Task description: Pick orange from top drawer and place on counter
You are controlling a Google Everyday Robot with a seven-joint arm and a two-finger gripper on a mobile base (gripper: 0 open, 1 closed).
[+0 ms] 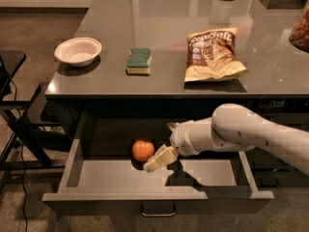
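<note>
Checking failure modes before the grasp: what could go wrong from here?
1. The gripper sits low beside the orange; a nudge could roll the round fruit away across the floor of the top drawer.
2. The arm reaches in under the edge of the counter, so a straight lift may hit it.
3. The chip bag lies on the counter just above; placing there could bump it.

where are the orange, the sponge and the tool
orange (143, 150): camera view, middle of the fruit
sponge (139, 58): camera view, its green top, on the counter (164, 81)
tool (153, 163): camera view, its tip, inside the top drawer (154, 195) beside the orange
</note>
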